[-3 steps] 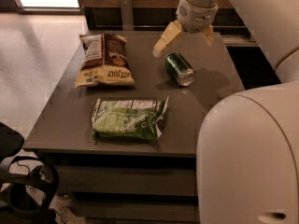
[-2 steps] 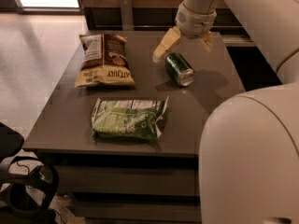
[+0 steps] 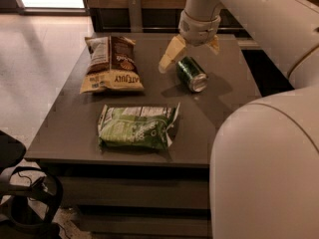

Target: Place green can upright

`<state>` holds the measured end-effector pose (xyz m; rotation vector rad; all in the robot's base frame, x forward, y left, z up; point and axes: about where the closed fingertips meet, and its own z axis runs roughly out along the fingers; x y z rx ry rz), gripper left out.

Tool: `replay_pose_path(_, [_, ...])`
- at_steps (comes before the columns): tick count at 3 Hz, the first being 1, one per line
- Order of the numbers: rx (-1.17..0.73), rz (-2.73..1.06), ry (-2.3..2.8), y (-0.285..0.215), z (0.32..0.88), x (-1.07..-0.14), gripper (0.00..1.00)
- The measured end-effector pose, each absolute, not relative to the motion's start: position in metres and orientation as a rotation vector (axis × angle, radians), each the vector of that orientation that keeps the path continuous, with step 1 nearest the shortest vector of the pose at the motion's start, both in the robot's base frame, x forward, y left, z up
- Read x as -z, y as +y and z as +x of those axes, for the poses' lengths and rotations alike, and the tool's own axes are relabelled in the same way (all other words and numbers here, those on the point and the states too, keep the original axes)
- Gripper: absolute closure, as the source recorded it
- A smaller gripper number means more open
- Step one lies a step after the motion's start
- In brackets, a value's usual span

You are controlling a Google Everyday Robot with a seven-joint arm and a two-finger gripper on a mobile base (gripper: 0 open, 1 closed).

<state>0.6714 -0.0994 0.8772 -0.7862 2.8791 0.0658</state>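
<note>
The green can (image 3: 192, 73) lies on its side on the dark table (image 3: 75, 133), right of the middle, with a silver end facing the front. My gripper (image 3: 190, 58) hangs from the white arm just above and behind the can. It is open, with one pale finger (image 3: 169, 58) left of the can and the other at its far right. The fingers straddle the can's far end without closing on it.
A brown snack bag (image 3: 112, 63) lies at the table's back left. A flat green snack bag (image 3: 137, 127) lies near the front middle. My white body (image 3: 264, 168) fills the lower right. A dark wall base runs behind the table.
My gripper has come down and a little left, closer over the can. The can and both bags have not moved.
</note>
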Motion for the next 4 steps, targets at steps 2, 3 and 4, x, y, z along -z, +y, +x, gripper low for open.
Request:
replay_pose_path(2, [0.042,-0.814,2.942,-0.107,0.675,-0.847,0.00])
replay_pose_path(3, [0.015,-0.806,2.975,-0.110,0.679,-0.835,0.00])
replay_pose_path(4, [-0.013,-0.798,2.987,-0.110,0.682,-0.830,0.00])
